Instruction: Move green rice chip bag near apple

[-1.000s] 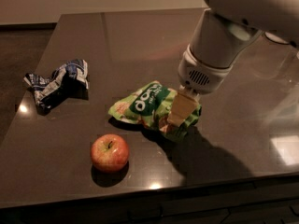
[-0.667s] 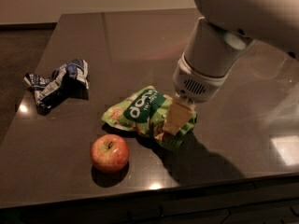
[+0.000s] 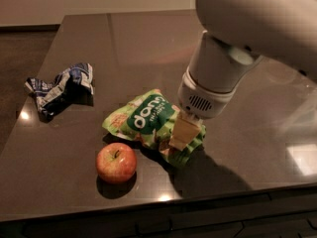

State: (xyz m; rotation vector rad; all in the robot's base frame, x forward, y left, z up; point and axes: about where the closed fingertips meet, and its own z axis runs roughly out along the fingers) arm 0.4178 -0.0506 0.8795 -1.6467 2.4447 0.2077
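Note:
The green rice chip bag (image 3: 143,118) lies on the dark table (image 3: 148,43), light green with a dark green oval and white letters. Its lower left edge sits just above and to the right of the red and yellow apple (image 3: 116,162), a small gap between them. My gripper (image 3: 184,134) comes down from the big white arm at the upper right and is opening at the right end of the bag, with a tan finger (image 3: 182,132) pressed on the crumpled foil.
A dark blue and white wrinkly bag (image 3: 62,88) lies at the left of the table. The table's front edge (image 3: 148,205) runs just below the apple. The arm's shadow falls on the table to the right of the apple.
My gripper has moved left and toward the front edge with the green bag in it. The bag now lies closer to the apple. The apple and blue bag have not moved.

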